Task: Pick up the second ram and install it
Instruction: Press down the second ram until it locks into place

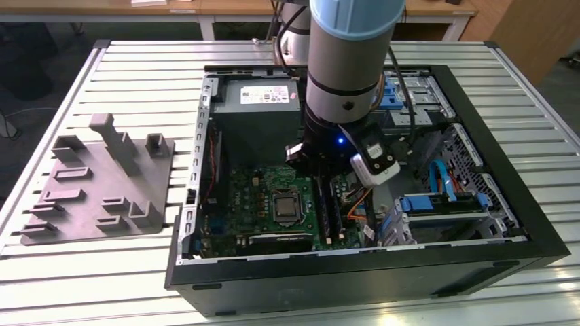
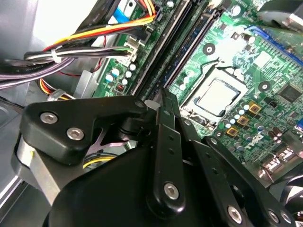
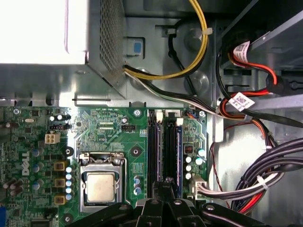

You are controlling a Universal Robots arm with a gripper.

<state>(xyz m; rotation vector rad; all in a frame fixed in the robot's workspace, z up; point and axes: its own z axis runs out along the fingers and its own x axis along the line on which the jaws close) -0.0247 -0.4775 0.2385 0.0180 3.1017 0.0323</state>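
Observation:
My gripper [image 1: 320, 176] reaches down inside the open computer case [image 1: 507, 224], over the motherboard's memory slots [image 3: 154, 146]. In both wrist views its black fingers stand close together, shut, with the gripper [image 3: 165, 182] [image 2: 163, 98] tip right at the near end of the slots. A long dark stick with a bluish edge, the second ram [image 3: 173, 142] [image 1: 332, 207], stands upright in a slot beside an empty black rail. The fingertips sit at its end; I cannot tell whether they touch it.
The processor in its socket [image 3: 100, 187] lies beside the slots. The power supply box [image 1: 258, 102] sits at the case's far end. Cable bundles [image 3: 265, 170] and a drive cage [image 1: 444, 204] crowd the other side. A grey moulded fixture tray [image 1: 100, 183] rests on the slatted table at the exterior view's left.

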